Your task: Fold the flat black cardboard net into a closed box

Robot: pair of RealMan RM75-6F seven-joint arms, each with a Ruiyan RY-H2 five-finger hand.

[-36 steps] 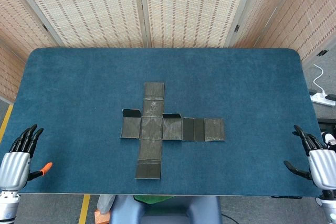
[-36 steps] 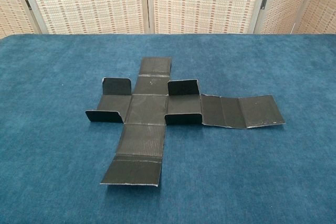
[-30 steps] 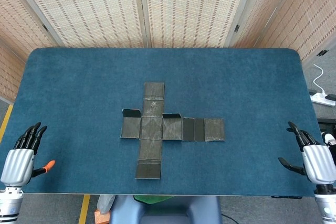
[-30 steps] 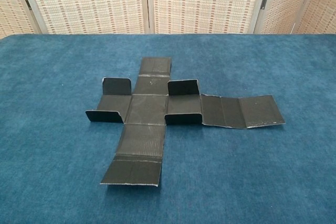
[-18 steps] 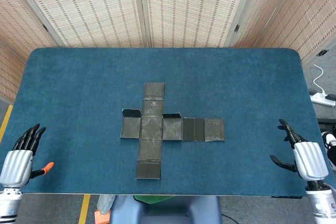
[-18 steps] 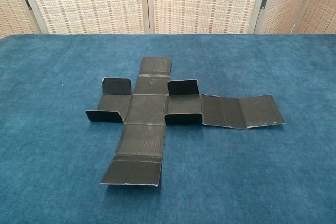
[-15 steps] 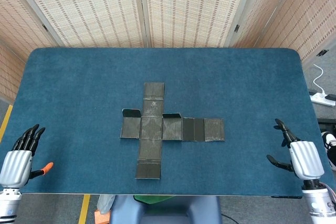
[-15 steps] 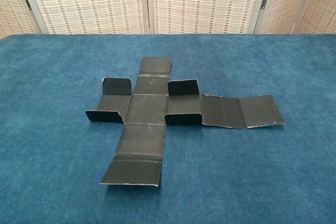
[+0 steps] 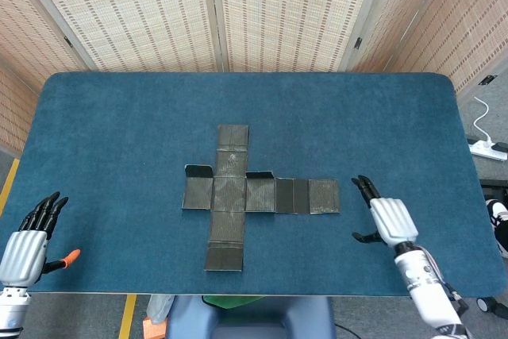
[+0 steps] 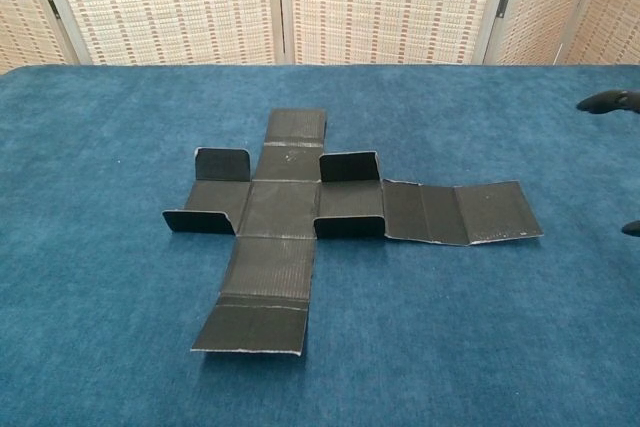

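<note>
The tabletop (image 9: 119,117) spreads out below me, covered in deep blue cloth, with woven folding screens (image 9: 214,13) standing behind its far edge.

The black cardboard net (image 9: 238,194) lies near the middle of the tabletop, spread out in a cross shape. One long strip runs from the far side toward me, and a second strip crosses it and stretches out toward my right. Most panels lie flat on the cloth. In the chest view the net (image 10: 290,212) has small flaps standing upright along the cross strip, two on the left of the centre panel and two on the right.

My right hand (image 9: 390,218) is over the tabletop, just beside the right end panel of the net but apart from it. Its fingers (image 9: 363,188) are spread and point away from me, the thumb sticks out toward the net, and it holds nothing. In the chest view only dark fingertips (image 10: 608,100) show at the right edge.

My left hand (image 9: 25,248) is at the near left corner, well apart from the net, over the tabletop. Its fingers (image 9: 44,210) are straight and slightly apart, holding nothing.
</note>
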